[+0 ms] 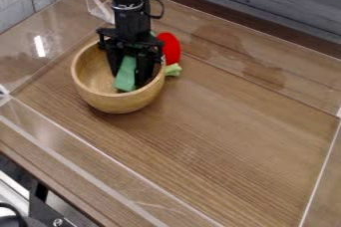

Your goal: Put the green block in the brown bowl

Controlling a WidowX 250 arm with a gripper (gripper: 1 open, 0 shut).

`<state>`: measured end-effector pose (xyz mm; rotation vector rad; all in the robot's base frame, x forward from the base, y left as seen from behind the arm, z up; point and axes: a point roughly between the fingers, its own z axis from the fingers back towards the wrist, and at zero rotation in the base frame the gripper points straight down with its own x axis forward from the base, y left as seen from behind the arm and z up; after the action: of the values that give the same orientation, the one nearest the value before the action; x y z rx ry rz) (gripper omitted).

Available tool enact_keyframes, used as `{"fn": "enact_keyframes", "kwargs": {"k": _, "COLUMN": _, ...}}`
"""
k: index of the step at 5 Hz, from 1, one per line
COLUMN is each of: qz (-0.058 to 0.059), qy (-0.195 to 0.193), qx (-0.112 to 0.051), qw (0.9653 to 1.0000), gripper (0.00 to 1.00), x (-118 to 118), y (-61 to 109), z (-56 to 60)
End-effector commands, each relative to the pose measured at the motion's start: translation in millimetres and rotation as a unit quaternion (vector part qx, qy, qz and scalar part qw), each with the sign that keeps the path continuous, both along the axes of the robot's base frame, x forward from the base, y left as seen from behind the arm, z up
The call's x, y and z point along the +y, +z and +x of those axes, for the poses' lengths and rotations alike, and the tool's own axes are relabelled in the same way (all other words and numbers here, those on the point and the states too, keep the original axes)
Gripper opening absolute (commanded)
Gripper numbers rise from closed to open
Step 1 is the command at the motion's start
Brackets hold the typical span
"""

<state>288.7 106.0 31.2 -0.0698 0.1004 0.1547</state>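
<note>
The light-brown wooden bowl (96, 90) sits at the left of the table. Inside it, toward its right side, the green block (127, 73) stands tilted on end. My black gripper (130, 60) reaches straight down into the bowl and is shut on the block's upper part, its fingers on either side of the bar. Whether the block's lower end touches the bowl's inside I cannot tell.
A rounded red object with a green bit (170, 49) lies against the bowl's right rim. Clear plastic walls (40, 32) fence the wooden table (240, 102) on the left, front and right.
</note>
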Motion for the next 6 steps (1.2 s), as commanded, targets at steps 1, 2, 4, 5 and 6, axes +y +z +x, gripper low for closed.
{"fn": "enact_keyframes", "kwargs": {"k": 1, "qz": 0.008, "qy": -0.001, "qx": -0.022, "qw": 0.9997, "gripper": 0.0, "x": -0.2, "y": 12.3, "z": 8.6}}
{"fn": "enact_keyframes", "kwargs": {"k": 2, "qz": 0.008, "qy": 0.001, "qx": -0.022, "qw": 0.9997, "gripper": 0.0, "x": -0.8, "y": 12.9, "z": 8.7}}
{"fn": "enact_keyframes", "kwargs": {"k": 4, "qz": 0.006, "qy": 0.006, "qx": -0.022, "qw": 0.9997, "gripper": 0.0, "x": -2.1, "y": 14.9, "z": 9.0}}
{"fn": "enact_keyframes", "kwargs": {"k": 5, "qz": 0.006, "qy": 0.008, "qx": -0.023, "qw": 0.9997, "gripper": 0.0, "x": -2.8, "y": 16.0, "z": 9.2}}
{"fn": "enact_keyframes", "kwargs": {"k": 6, "qz": 0.005, "qy": 0.01, "qx": -0.024, "qw": 0.9997, "gripper": 0.0, "x": -3.5, "y": 17.5, "z": 9.4}}
